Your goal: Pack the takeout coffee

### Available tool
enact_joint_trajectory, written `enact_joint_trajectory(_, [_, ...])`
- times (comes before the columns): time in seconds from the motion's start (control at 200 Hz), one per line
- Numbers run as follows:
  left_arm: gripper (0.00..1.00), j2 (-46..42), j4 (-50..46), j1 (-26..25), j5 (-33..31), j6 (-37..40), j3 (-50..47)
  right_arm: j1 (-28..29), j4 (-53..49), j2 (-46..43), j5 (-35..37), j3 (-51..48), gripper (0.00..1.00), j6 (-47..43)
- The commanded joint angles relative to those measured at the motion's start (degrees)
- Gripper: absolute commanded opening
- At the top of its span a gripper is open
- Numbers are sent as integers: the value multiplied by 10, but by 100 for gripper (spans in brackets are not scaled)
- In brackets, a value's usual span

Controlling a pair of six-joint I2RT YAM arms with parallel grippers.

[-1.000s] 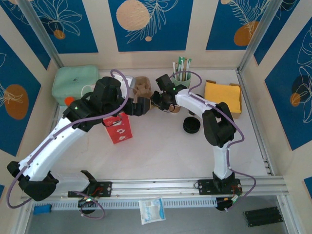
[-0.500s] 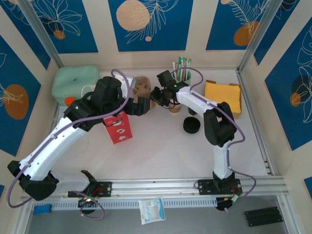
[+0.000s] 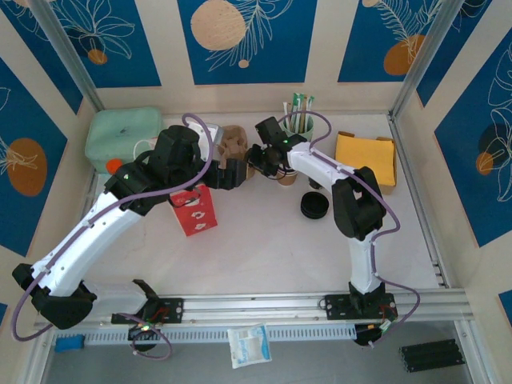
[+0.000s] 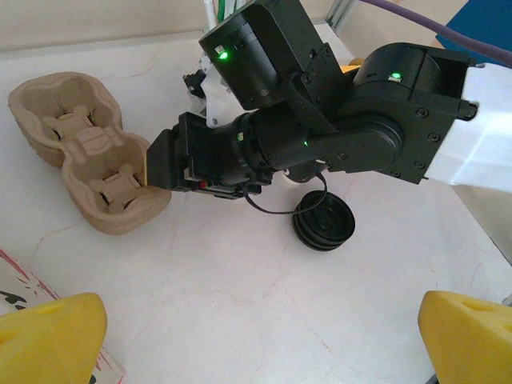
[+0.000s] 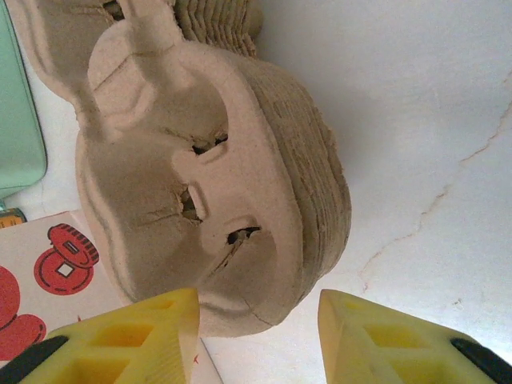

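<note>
Under my right forearm, takeout coffee: small tan round near the green cup of straws, half covered; looks upright, long axis vertical; lid too small to tell.
Pulp carrier: moulded, fibrous; my right wrist view shows stacked ribbed edges.
Right pincer: yellow tips spread, flanking the carrier's end.
Left pincer: tips spread wide.
Black lids: round, glossy stack.

Walled white table under even light.
Cream walls carry blue panels with orange discs and white leaves; metal posts stand at the far corners, a rail runs along the near edge.
</note>
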Motion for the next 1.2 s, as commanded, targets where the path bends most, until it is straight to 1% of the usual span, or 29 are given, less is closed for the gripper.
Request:
enact_joint_trajectory(0.0, [99, 4, 9, 8, 11, 4, 0, 1, -17, 0, 5, 10, 44, -9])
enact_joint_trajectory(0.42, [99, 4, 10, 8, 9, 3, 0, -2, -31, 42, -13, 68, 39, -19])
enact_joint_trajectory(0.805, [99, 2, 11, 9, 8, 1, -1, -7, -9, 40, -29, 55, 31, -5])
enact_joint_trajectory(0.84, [99, 3, 12, 10, 9, 1, -2, -8, -5, 40, -31, 50, 29, -2])
enact_joint_trajectory(0.855, [99, 3, 12, 9, 9, 0, -2, -8, -3, 41, -33, 48, 26, -1])
enact_joint_trajectory(0.9, [99, 2, 13, 9, 10, 0, -2, -11, 4, 41, -35, 41, 24, 4])
enact_joint_trajectory(0.95, [99, 2, 13, 10, 10, -1, -2, -12, 10, 41, -41, 35, 18, 8])
enact_joint_trajectory(0.995, [99, 3, 13, 10, 10, -2, -2, -15, 14, 41, -46, 30, 16, 11])
enact_joint_trajectory(1.045, [99, 2, 13, 10, 11, -3, -2, -17, 19, 40, -51, 27, 10, 13])
enact_joint_trajectory(1.09, [99, 3, 12, 9, 10, -3, -1, -19, 21, 38, -55, 24, 7, 13])
enact_joint_trajectory(1.135, [99, 2, 12, 9, 10, -4, -1, -21, 24, 35, -59, 22, 0, 14])
enact_joint_trajectory(1.195, [99, 2, 11, 9, 9, -5, -1, -25, 28, 28, -68, 24, 0, 14])
